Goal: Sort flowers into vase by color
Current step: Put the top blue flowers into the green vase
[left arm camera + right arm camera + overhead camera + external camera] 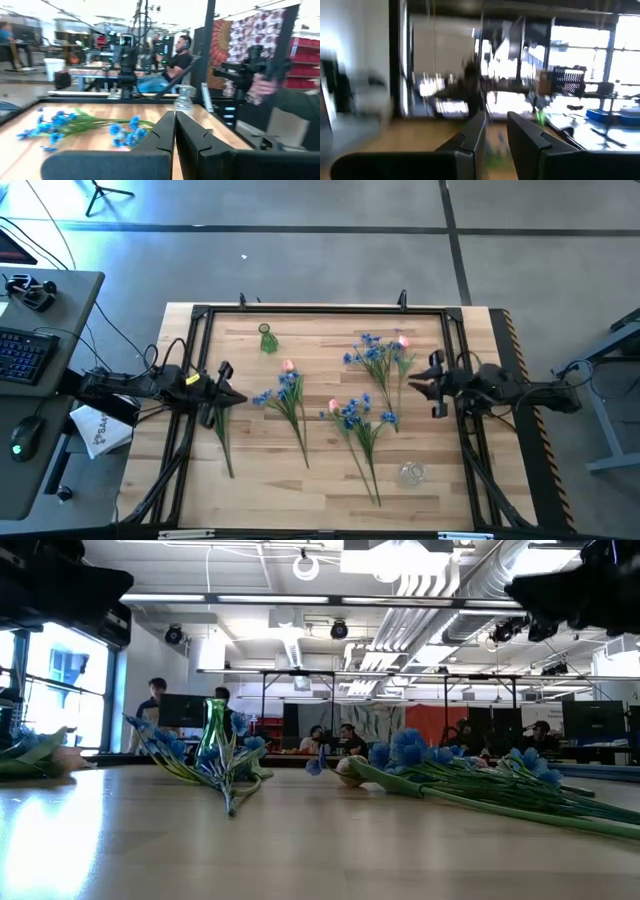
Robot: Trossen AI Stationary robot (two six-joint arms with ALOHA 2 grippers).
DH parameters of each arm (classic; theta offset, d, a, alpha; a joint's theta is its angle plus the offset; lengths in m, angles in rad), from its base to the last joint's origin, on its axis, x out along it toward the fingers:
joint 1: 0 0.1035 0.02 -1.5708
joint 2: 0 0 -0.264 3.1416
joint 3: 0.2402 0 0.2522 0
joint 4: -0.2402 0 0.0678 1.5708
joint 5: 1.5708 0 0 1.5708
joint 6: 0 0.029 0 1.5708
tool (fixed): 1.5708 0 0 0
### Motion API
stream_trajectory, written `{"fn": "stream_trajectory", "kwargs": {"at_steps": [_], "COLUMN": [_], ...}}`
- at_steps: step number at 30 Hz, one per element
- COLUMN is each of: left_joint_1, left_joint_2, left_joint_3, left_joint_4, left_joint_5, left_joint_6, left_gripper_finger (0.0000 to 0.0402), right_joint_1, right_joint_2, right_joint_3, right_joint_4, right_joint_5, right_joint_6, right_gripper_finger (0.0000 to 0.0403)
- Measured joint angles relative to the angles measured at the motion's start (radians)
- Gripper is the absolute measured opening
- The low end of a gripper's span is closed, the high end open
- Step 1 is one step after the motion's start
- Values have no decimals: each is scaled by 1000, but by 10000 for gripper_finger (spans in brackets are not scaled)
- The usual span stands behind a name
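The flowers (365, 395) lie flat in loose bunches across the middle of the worktop (320, 485), none in the green vase (267, 339) or the clear vase (412, 473). The left gripper (235, 399) is almost closed and empty. The right gripper (415, 386), slightly open and empty, hovers beside the bunches, probably to choose one.

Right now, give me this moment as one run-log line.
left gripper: shut, left side | right gripper: open, right side, empty | flowers: on table | green vase: empty | clear vase: empty
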Motion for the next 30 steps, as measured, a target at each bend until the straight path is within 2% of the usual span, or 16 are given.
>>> {"fn": "stream_trajectory", "kwargs": {"at_steps": [1, 5, 9, 12, 16, 23, 26, 30], "left_joint_1": [0, 0, 0, 0, 0, 0, 0, 0], "left_joint_2": [0, 0, 0, 0, 0, 0, 0, 6], "left_joint_3": [0, 0, 0, 0, 0, 0, 0, 0], "left_joint_4": [1, 1, -6, -7, -14, -26, -48, -65], "left_joint_5": [-12, -20, -21, -47, -136, -187, -201, -229], "left_joint_6": [7, 10, 6, 6, 40, 75, 32, 5], "left_gripper_finger": [1, 1, 0, 0, 0, 0, 0, 0], "right_joint_1": [0, 1, 9, 10, 10, 10, 10, 10], "right_joint_2": [0, 0, 8, 49, 168, 500, 643, 827], "right_joint_3": [0, 0, 0, 0, 0, 47, 154, 355], "right_joint_4": [50, 218, 304, 294, 203, 142, -26, -382], "right_joint_5": [1, -7, -15, 75, 267, 353, 367, 350], "right_joint_6": [54, 72, 113, 160, 287, 554, 653, 786], "right_gripper_finger": [73, 73, 73, 73, 77, 120, 142, 164]}}
